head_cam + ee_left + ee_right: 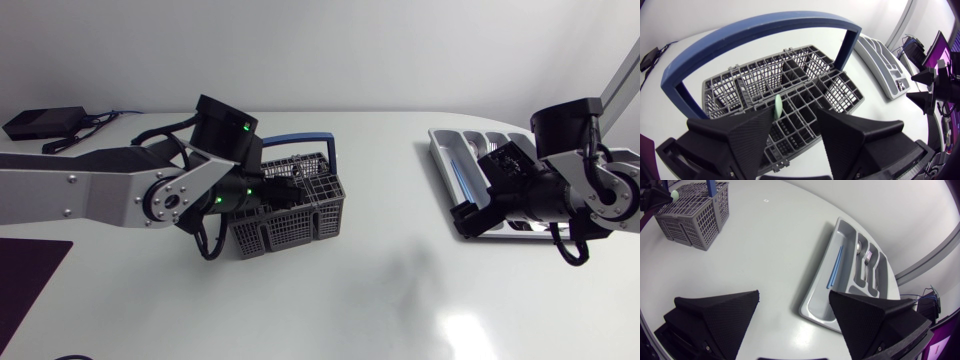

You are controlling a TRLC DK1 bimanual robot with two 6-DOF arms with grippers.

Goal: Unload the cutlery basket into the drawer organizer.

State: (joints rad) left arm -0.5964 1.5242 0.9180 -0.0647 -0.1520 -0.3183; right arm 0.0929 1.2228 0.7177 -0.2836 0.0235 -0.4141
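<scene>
My left gripper (pixel 794 115) hangs low over the cutlery basket (pixel 805 70) with its fingers spread. A pale green handle tip (pixel 777 106) stands up between them, close to one finger; I can't tell whether it touches. The basket's blue handle (pixel 760 30) arches just ahead of the gripper. In the head view the left gripper (pixel 285 190) is above the top of the grey basket (pixel 290 228), left of the frame's centre.

My right gripper (pixel 794 294) is spread wide and holds nothing. It is above bare tabletop (pixel 765 245), just beside the near end of the drawer organizer (pixel 840 230). A blue utensil (pixel 835 267) lies in the organizer's long slot, and a spoon (pixel 859 247) and a fork (pixel 867 260) lie in the slots beside it.

From above, the organizer (pixel 440 150) is at the upper right of the frame, partly under my right arm, well apart from the basket. The white tabletop (pixel 350 300) carries a black box (pixel 40 122) with cables at the upper left.
</scene>
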